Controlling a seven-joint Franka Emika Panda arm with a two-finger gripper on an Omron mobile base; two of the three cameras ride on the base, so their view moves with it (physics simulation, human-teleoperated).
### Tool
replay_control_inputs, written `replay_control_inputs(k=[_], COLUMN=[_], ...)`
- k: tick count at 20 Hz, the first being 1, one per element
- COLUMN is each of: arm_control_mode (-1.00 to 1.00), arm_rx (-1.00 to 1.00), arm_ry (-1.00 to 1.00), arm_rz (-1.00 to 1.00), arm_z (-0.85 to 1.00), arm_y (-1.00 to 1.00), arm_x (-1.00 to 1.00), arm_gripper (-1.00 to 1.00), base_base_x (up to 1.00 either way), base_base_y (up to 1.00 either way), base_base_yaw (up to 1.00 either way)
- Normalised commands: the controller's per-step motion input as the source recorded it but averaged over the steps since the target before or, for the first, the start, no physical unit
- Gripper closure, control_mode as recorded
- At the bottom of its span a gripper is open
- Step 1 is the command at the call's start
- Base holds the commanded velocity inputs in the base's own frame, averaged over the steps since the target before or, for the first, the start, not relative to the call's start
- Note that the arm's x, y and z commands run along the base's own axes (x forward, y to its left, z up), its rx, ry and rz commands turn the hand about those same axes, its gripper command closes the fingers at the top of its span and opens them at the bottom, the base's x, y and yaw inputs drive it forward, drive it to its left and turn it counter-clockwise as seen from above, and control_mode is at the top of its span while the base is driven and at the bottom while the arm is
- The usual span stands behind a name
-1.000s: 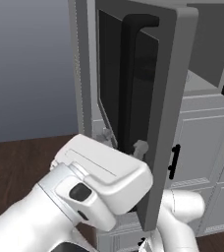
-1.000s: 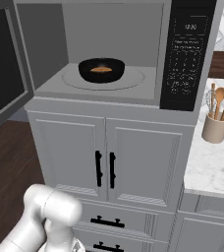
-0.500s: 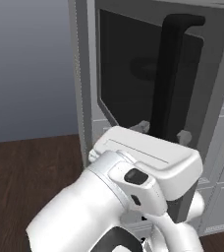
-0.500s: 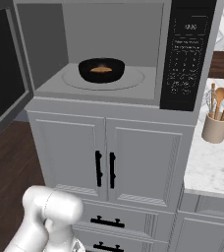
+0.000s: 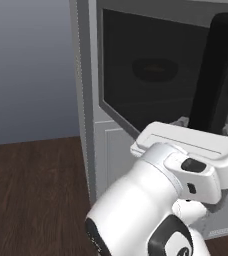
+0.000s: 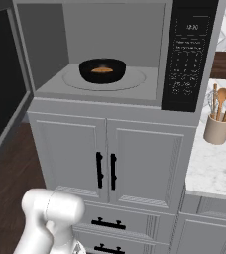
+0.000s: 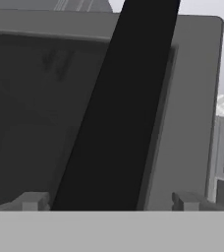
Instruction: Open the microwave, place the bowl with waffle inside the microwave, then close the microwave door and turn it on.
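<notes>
Right base view: microwave (image 6: 110,54) cavity exposed, light grey inside, black bowl (image 6: 102,70) with the waffle sitting on the turntable, keypad panel to the right. Microwave door (image 5: 151,70) is swung out at left. Left base view looks through its dark glass; bowl is a dim shape behind it. Hand view: gripper (image 7: 111,202) fingers spread wide, straddling the black bar handle (image 7: 119,108), not clamped. Grey cabinets (image 6: 110,163) below, dark wood floor (image 5: 36,190), utensil crock (image 6: 217,130) on the marble counter, far right.

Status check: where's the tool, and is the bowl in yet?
Tool open, straddling the door handle. Bowl with waffle inside microwave. Microwave door not shut. Nothing in the way.
</notes>
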Motion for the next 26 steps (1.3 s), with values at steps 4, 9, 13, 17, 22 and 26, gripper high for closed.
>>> replay_control_inputs(k=[4,9,13,17,22,26], arm_control_mode=[-1.0,-1.0,-1.0,-1.0,-1.0,-1.0], arm_rx=[0.0,0.0,0.0,0.0,0.0,0.0], arm_ry=[0.04,0.07,0.06,0.08,0.1,0.09], arm_rz=[0.0,0.0,0.0,0.0,0.0,0.0], arm_z=[0.05,0.05,0.0,0.0,0.0,0.0], arm_y=[-0.73,-0.77,-0.77,-0.71,-0.65,-0.66], arm_x=[0.14,0.26,0.28,0.43,0.66,0.89], arm_gripper=[-1.0,-1.0,-1.0,-1.0,-1.0,-1.0], base_base_x=[0.0,0.0,0.0,0.0,0.0,0.0], base_base_y=[0.0,0.0,0.0,0.0,0.0,0.0], base_base_yaw=[0.0,0.0,0.0,0.0,0.0,0.0])
